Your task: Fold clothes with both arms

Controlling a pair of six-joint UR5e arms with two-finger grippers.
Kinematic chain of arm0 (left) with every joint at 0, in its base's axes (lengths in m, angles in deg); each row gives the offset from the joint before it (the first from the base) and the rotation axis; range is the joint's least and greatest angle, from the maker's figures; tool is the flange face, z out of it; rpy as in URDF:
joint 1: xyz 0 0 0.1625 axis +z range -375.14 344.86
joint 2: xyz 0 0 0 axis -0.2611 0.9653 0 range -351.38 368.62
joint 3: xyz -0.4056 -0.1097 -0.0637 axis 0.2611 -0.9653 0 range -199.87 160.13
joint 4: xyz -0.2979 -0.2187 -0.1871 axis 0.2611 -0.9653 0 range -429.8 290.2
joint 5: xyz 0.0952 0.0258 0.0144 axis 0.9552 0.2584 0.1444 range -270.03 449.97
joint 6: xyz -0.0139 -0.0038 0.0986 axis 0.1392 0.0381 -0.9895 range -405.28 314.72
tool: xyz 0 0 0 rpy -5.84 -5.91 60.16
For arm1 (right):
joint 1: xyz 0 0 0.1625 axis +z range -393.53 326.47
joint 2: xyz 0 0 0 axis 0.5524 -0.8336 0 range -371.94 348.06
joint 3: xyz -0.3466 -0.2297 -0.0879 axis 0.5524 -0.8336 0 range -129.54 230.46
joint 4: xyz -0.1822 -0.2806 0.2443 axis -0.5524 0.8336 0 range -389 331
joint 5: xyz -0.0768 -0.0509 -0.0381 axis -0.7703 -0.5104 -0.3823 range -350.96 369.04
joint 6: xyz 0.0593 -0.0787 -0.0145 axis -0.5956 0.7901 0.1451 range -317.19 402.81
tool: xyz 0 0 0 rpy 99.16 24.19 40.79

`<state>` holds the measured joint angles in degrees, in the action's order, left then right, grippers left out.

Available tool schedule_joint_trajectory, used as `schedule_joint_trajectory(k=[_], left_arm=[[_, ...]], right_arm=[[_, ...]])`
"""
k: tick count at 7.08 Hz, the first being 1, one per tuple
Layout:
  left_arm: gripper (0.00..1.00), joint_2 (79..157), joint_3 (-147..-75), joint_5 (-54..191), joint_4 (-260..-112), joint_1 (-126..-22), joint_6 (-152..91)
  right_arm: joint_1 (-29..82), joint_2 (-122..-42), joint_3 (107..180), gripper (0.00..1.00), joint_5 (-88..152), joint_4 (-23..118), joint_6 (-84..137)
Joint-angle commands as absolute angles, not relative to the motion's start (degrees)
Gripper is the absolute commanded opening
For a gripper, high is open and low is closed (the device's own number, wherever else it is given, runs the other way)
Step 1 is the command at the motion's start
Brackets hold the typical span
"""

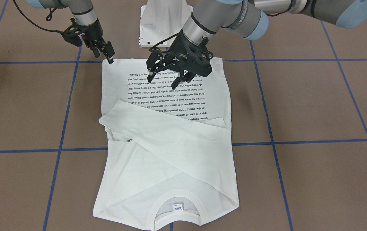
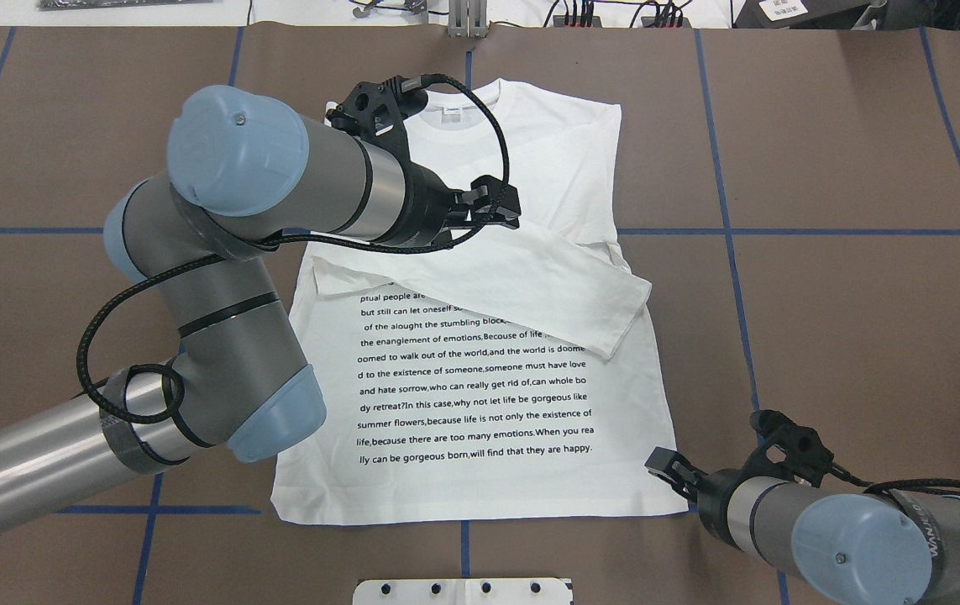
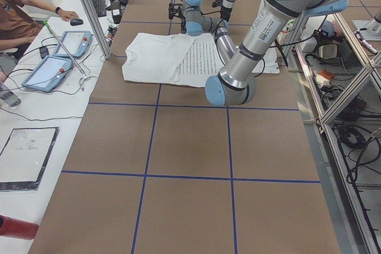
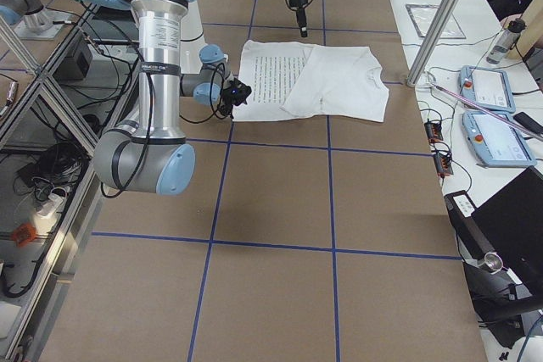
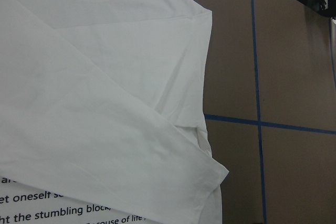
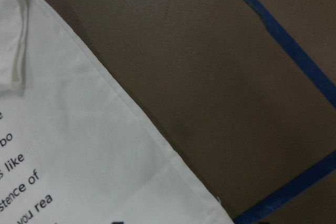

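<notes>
Where the brown table (image 1: 315, 106) spreads under a grid of blue tape lines (image 1: 299, 60), two arms reach in from the robot's side. The left arm (image 2: 219, 311) bends out over the cloth, and the right arm (image 2: 849, 529) stays low near the table's near edge.

The white T-shirt (image 1: 170, 154) lies flat about the middle of the table. Its hem is toward the robot and its neck is away from it. A folded sleeve (image 1: 157, 125) crosses the chest on a slant. Its cuff pokes just past the side edge on the robot's right.

The left gripper (image 1: 165, 80) hangs raised above the shirt with its jaws spread and nothing between them. Its wrist camera looks down on the crossed sleeve and bare table.

The right gripper (image 1: 109, 57) sits low, just beside the hem corner on the robot's right. Its claw is parted, but I cannot tell whether it touches the cloth.

The block of black text (image 2: 471, 395) faces up between the sleeve and the hem. The ribbed collar (image 1: 176, 222) lies at the far end with a small neck label (image 1: 178, 208) inside it.
</notes>
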<state>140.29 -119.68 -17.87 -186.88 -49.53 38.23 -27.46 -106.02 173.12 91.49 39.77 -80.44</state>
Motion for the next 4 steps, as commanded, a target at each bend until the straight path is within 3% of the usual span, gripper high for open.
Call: schedule_joint_trajectory(k=[1,4], left_arm=[[0.87,138.98,-121.99,-17.69,-186.87,-49.50,38.30],[0.87,138.00,-123.06,-17.60,-186.87,-49.59,38.30]], right_arm=[[-28.60,-106.08,171.76,0.85,91.48,39.64,-80.68],[-28.69,-105.46,171.75,0.76,91.57,39.64,-80.59]])
